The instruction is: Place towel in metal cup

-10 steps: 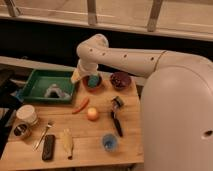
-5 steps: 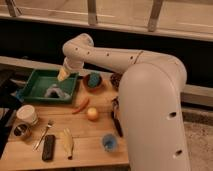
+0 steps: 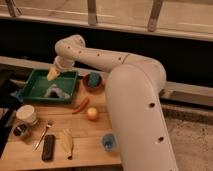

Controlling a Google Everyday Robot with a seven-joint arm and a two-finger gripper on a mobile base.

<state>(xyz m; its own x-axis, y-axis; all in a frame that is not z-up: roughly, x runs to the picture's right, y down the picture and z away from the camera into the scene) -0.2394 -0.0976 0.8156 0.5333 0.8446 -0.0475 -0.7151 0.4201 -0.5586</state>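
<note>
From my console the arm stretched over the green tray because the towel lay there, the gripper hanging well above it, its grip beyond my telling, the metal cup well apart.

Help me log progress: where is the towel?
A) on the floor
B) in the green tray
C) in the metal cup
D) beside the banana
B: the towel lies crumpled in the green tray, with the gripper over the tray's back edge.
</note>
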